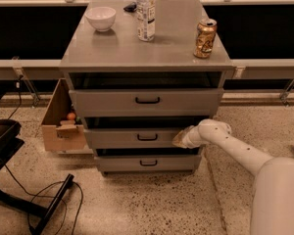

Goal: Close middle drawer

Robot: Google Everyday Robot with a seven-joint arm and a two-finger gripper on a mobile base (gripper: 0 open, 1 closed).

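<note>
Closest, at 4 o'clock, is the big white robot arm (245, 155). It reaches up and left toward the grey cabinet (176, 43). At 8 o'clock a black stand (36, 209) sits on the speckled floor (152, 204), with a black cable (76, 192) looped beside it.

The gripper (180, 139) is just right of the middle of the picture. It touches the right end of the middle drawer (122, 138). I cannot tell if the gripper is open or closed, and it holds nothing I can see. Nothing is between it and the drawer.

The middle drawer is the second of three. It has a small black handle (147, 137) and a dark gap above its front. The bottom drawer (147, 163) is under it at 6 o'clock. The top drawer (146, 102) is above it and is wider.

At 9 o'clock a cardboard box (56, 136) stands against the left side of the cabinet.

Farthest, on the cabinet top, are a white bowl (100, 17) at 11 o'clock, a clear bottle (146, 13) at 12 o'clock and a gold can (205, 32) at 1 o'clock
</note>
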